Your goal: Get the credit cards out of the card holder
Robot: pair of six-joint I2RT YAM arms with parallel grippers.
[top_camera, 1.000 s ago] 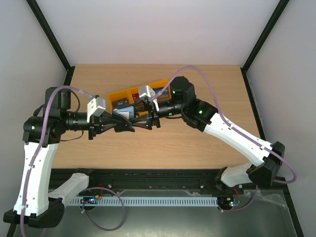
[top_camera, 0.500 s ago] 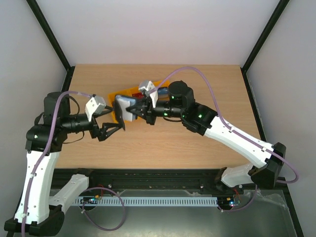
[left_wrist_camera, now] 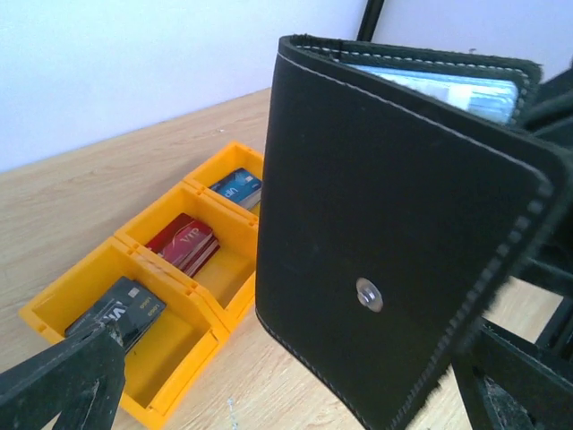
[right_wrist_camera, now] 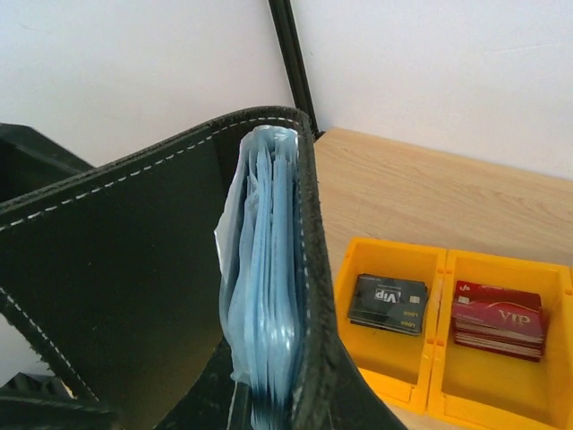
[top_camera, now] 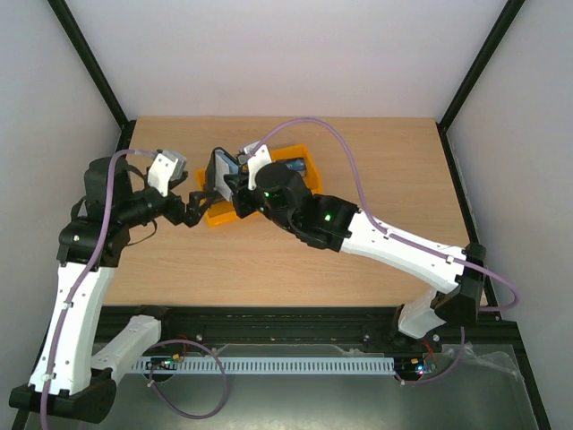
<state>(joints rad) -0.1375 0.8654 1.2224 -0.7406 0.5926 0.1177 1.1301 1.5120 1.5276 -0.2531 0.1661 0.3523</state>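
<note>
The black card holder (top_camera: 218, 168) is held upright above the table, with my right gripper (top_camera: 227, 182) shut on it. The right wrist view looks along its top edge, where blue-grey pockets (right_wrist_camera: 267, 296) bulge between the black covers; the right gripper (right_wrist_camera: 277, 399) grips it low down, its fingers mostly hidden. My left gripper (top_camera: 200, 203) stands open just left of the holder. In the left wrist view the holder's back cover (left_wrist_camera: 394, 242) with its snap stud fills the space ahead of the spread left gripper (left_wrist_camera: 291, 363). Credit cards lie in the bin: dark grey (left_wrist_camera: 116, 313), red (left_wrist_camera: 183, 244), blue (left_wrist_camera: 237, 186).
A yellow plastic bin (top_camera: 303, 163) with three compartments sits on the wooden table (top_camera: 376, 161), below the holder. Its rim (left_wrist_camera: 161, 273) is well below the left gripper. Black frame posts stand at the table's back corners.
The left gripper opened, let go of the card holder and moved toward the back of the table. The right gripper shut on the holder and carried it back.
</note>
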